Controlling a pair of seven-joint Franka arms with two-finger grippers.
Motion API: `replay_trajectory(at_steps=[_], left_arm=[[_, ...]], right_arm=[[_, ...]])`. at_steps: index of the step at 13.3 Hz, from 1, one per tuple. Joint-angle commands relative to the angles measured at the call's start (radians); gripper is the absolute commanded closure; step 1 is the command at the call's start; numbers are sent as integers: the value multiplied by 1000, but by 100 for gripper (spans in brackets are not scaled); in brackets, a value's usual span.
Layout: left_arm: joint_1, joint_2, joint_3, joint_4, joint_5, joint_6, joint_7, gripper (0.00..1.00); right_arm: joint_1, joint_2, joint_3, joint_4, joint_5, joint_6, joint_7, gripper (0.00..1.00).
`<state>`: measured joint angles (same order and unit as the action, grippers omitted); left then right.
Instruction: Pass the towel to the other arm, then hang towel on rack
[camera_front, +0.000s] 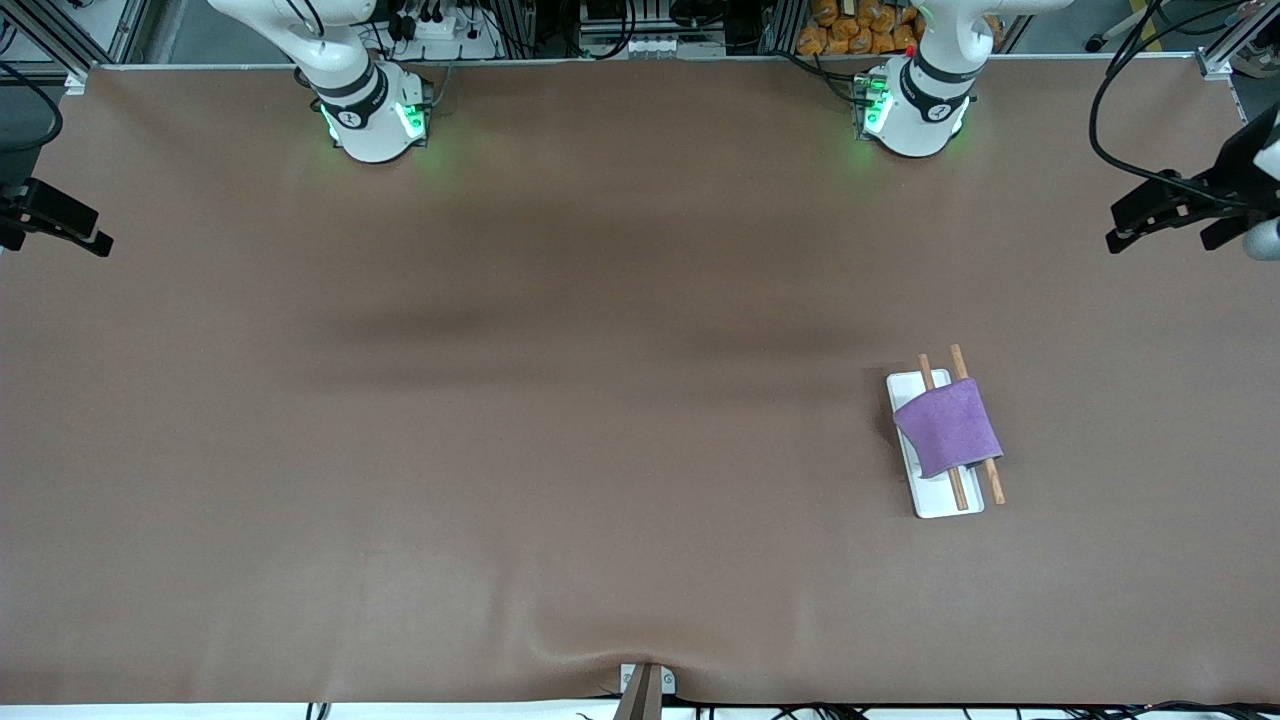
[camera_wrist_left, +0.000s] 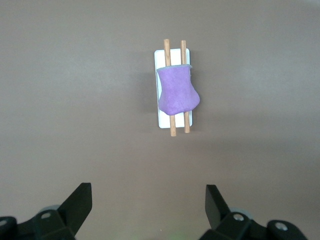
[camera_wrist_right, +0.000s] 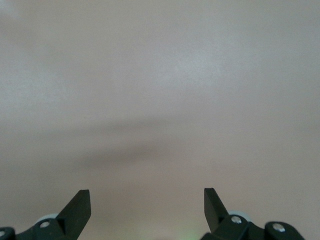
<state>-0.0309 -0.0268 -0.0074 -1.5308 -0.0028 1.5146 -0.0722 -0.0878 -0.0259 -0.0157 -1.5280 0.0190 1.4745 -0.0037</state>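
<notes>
Front view: purple towel (camera_front: 948, 426) draped across the two brown wooden rods of the rack (camera_front: 938, 500), covering their middle stretch, with rod ends protruding from the cloth on both the nearer and the farther side. White base plate of the rack flat on the brown table (camera_front: 560, 420), toward the left arm's end and nearer to the front camera than the arm bases. Towel hanging slightly askew, one edge spilling past the rod that overhangs the base. Both arm bases along the farther table edge, green lights lit; both grippers visible from this camera. Left wrist view: left gripper (camera_wrist_left: 148, 205) raised high over the table, fingers (camera_wrist_left: 80, 200) spread wide apart and holding nothing, towel (camera_wrist_left: 177, 92) and rack (camera_wrist_left: 162, 121) well apart from the fingertips and seen from above, cloth wrapped over both rods with a greyish-blue hem at one end. Right wrist view: right gripper (camera_wrist_right: 147, 205) likewise held over bare table (camera_wrist_right: 160, 100), fingers (camera_wrist_right: 214, 200) parted wide and gripping nothing, only soft shadows on the surface below. Towel touched by neither gripper, supported solely by the rods.
</notes>
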Motion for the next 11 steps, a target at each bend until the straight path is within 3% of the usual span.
replay_trajectory(at_steps=[1,11], left_arm=[[-4,13,0,26,4,-16,-7,0],[-24,-24,0,-12,3,-74,-14,0]], right_arm=[[-10,3,11,14,-4,-10,7,0],[-10,3,11,14,-2,-8,5,0]])
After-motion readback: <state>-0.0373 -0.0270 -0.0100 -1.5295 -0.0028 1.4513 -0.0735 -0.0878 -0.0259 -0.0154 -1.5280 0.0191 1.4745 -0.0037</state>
